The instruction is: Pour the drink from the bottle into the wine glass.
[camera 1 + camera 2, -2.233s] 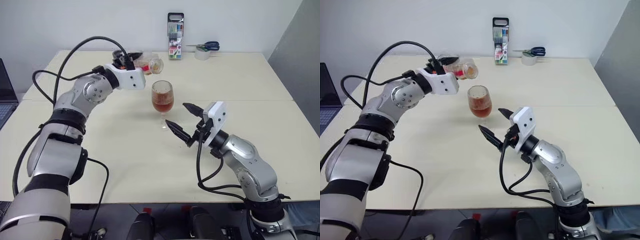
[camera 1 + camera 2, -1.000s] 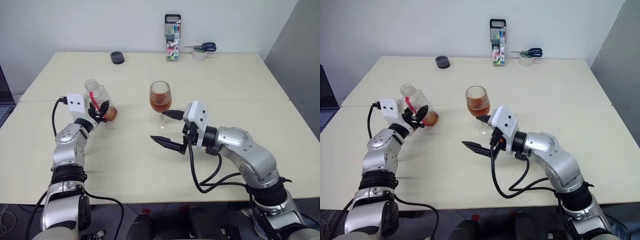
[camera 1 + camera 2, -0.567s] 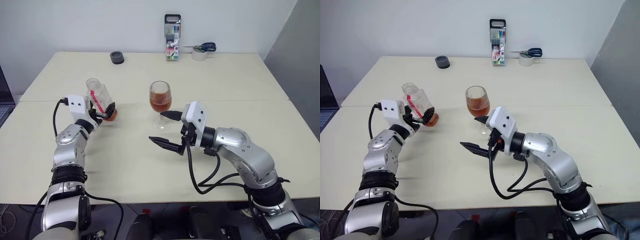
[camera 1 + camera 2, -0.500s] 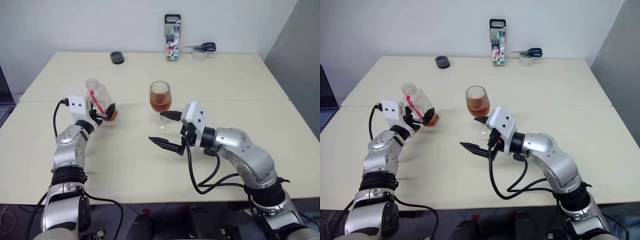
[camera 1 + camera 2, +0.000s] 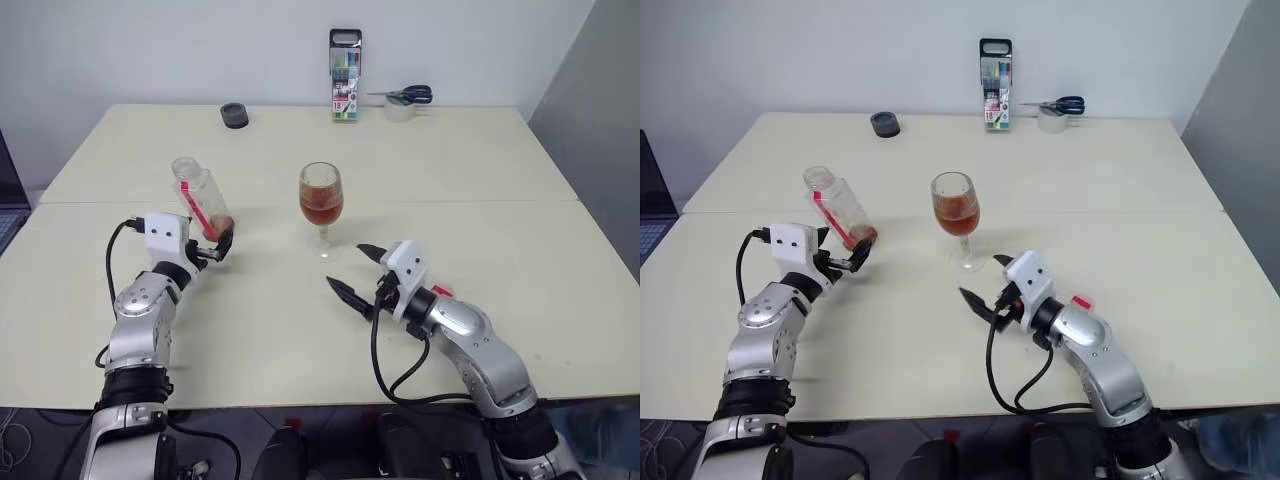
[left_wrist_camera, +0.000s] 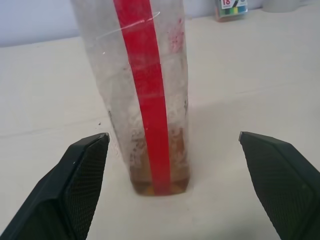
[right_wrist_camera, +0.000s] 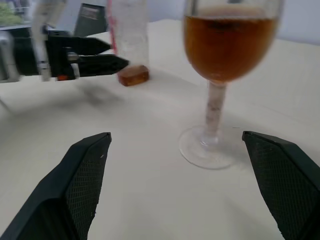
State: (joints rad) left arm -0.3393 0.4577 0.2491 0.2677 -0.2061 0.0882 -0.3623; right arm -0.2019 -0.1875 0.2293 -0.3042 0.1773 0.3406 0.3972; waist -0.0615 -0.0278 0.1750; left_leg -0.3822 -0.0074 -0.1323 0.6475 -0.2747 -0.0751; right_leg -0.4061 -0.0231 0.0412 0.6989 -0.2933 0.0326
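- Bottle (image 5: 200,199) stands on the table (image 5: 520,190) at the left, uncapped and nearly empty, its long axis leaning so the neck tips toward eleven o'clock; only a little drink (image 6: 160,184) sits at its base.
- Left gripper (image 5: 212,249) hangs just at six o'clock of the bottle's foot, jaws spread wide and gripping nothing. A second ago it was clamped on the bottle; now it has let go and backed off toward the robot.
- Wine glass (image 5: 321,207) stands upright at mid-table, at three o'clock from the bottle and well apart, bowl about half full of amber liquid, so the pour looks done.
- Right gripper (image 5: 357,268) lies low near the table at five o'clock of the glass foot, fingers splayed and empty. It is the nearer arm to the glass, yet it has dropped since a second ago.
- Far edge carries a dark cap (image 5: 234,115), a marker pack (image 5: 346,61) and a tape roll with scissors (image 5: 405,103).
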